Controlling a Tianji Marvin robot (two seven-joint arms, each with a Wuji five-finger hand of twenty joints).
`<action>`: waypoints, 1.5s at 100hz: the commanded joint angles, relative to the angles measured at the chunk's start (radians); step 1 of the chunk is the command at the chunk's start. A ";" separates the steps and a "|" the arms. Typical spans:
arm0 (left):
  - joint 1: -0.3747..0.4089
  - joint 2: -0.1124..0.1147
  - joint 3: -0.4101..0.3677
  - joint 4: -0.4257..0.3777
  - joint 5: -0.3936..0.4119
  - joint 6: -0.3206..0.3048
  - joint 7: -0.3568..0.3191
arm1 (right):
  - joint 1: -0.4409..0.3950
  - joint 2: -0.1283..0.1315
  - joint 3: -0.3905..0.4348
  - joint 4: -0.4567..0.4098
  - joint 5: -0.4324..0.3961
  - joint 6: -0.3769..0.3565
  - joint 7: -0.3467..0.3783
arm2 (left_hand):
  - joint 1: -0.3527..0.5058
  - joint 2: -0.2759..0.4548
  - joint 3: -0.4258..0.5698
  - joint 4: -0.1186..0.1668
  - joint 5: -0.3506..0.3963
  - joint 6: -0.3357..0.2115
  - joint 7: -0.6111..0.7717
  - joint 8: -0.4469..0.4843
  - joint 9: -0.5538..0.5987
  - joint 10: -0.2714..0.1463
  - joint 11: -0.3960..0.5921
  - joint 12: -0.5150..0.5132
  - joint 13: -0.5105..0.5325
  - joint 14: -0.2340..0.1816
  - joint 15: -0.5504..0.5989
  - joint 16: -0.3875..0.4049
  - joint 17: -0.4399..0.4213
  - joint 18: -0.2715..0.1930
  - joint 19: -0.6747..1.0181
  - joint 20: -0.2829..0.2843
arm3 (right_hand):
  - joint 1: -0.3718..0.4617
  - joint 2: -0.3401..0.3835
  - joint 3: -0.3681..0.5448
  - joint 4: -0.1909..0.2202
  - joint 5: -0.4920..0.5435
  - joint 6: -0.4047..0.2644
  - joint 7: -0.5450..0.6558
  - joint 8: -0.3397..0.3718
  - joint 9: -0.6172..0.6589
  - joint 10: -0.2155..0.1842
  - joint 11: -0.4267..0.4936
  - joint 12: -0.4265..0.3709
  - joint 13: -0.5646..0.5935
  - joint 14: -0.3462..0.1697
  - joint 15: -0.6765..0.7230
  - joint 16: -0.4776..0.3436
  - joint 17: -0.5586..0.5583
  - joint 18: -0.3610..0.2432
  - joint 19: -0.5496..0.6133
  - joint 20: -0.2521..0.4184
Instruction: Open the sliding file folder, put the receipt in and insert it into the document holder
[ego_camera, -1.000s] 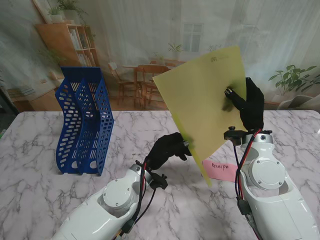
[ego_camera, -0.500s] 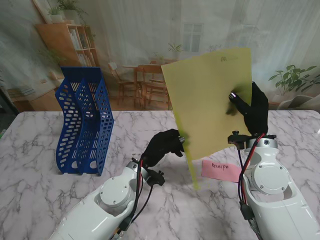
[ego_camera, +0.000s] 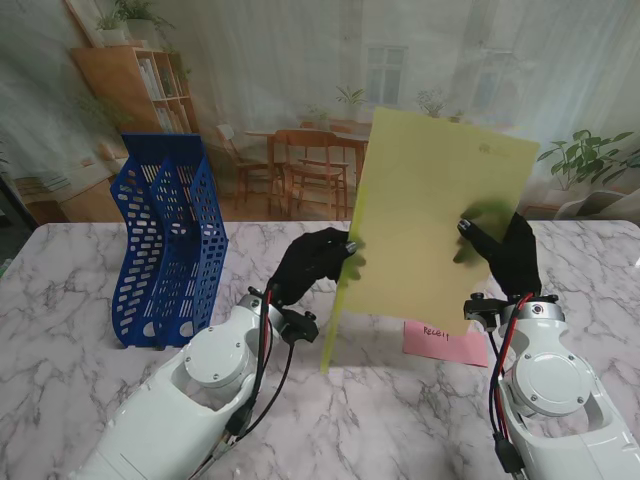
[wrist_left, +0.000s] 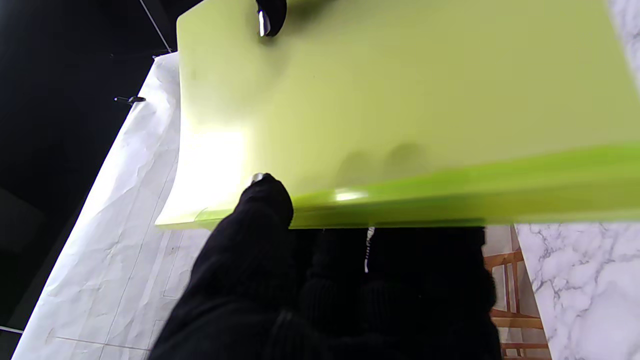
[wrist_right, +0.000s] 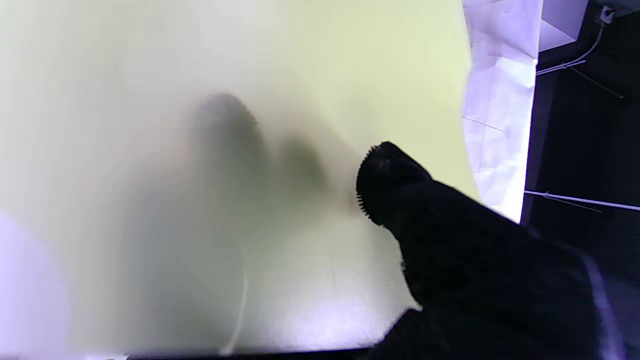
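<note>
Both hands — left hand, right hand — are pinching the yellow-green folder upright; uneven pulling risks it buckling or slipping free.

Stand view: high behind both arms, looking down and forward across the tabletop, wide enough to take in the folder, left hand and right hand. Left wrist view: very close, looking along the fingers at the folder's edge, turned sideways. Right wrist view: closer yet, filled by the folder's face, thumb in front. Shared by all three: the folder. Seen also from the left wrist: a right fingertip.
</note>
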 joint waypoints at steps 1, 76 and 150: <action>-0.008 0.002 -0.006 -0.012 -0.002 0.015 -0.023 | -0.023 -0.001 -0.003 -0.002 0.008 0.018 0.012 | 0.072 0.015 0.106 0.016 0.067 -0.098 0.097 0.018 0.045 0.010 0.027 0.016 0.043 0.071 0.046 0.017 0.046 -0.037 0.046 0.017 | 0.079 0.064 0.028 0.039 0.019 -0.044 0.020 -0.021 -0.011 -0.003 -0.012 -0.009 0.056 0.008 0.030 0.020 0.025 0.023 0.006 -0.012; 0.032 -0.015 -0.009 0.056 -0.033 0.100 0.002 | -0.138 0.035 0.053 0.025 0.112 0.045 0.218 | 0.072 0.006 0.151 0.011 0.048 -0.037 0.133 0.047 0.058 0.062 0.127 0.096 0.162 0.120 0.133 0.025 0.199 0.018 0.168 -0.006 | -0.047 0.138 -0.096 0.163 -0.145 0.087 -0.427 -0.177 -0.297 0.029 -0.158 -0.155 -0.166 0.052 -0.193 -0.023 -0.228 0.105 -0.144 -0.040; 0.001 -0.036 -0.002 0.088 -0.054 0.111 0.047 | -0.263 0.094 0.135 0.020 0.132 -0.090 0.476 | 0.072 0.011 0.149 0.008 0.036 -0.047 0.149 0.040 0.048 0.058 0.126 0.100 0.159 0.116 0.133 0.010 0.193 0.021 0.170 -0.033 | 0.049 0.012 0.299 0.243 -0.478 0.055 -0.515 -0.318 -0.569 -0.030 -0.235 -0.225 -0.385 -0.001 -0.325 -0.083 -0.425 0.047 -0.300 -0.009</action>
